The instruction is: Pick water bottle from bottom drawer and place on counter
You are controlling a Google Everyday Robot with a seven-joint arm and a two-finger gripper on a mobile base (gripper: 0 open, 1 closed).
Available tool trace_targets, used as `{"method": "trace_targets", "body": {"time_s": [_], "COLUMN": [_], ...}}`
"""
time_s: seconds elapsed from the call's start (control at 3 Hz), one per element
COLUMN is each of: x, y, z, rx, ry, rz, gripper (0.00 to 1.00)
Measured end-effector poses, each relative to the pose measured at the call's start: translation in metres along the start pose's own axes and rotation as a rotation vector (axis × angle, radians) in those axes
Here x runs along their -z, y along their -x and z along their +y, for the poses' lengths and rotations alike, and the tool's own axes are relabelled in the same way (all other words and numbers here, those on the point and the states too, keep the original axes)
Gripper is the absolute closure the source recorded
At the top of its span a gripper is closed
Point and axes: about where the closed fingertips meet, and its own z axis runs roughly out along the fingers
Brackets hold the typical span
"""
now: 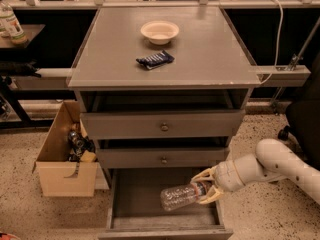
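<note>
The water bottle (181,196) is a clear crinkled plastic bottle with a red-and-dark band near its neck. It lies roughly level, neck to the right, inside the open bottom drawer (150,223). My gripper (206,186) reaches in from the right on a white arm, and its yellowish fingers are shut on the bottle's neck end. The bottle seems lifted off the drawer floor. The counter (210,54) is the flat grey cabinet top above.
A cream bowl (159,32) and a dark blue snack packet (155,60) lie on the counter. Two drawers with knobs (164,127) sit above the bottom one. A cardboard box (64,156) with items stands left. An upright bottle (11,23) is on the side table.
</note>
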Motion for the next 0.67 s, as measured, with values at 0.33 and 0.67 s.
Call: {"method": "trace_targets", "body": {"time_s": [0.33,0.67], "x": [0.0542,0.0542], "y": [0.0474,0.0474], "z": [-0.0005,-0.0005], "rx": [0.044,0.044], "ry": [-0.021,-0.021], "rz": [0.093,0.093], "gripper": [1.0,1.0]}}
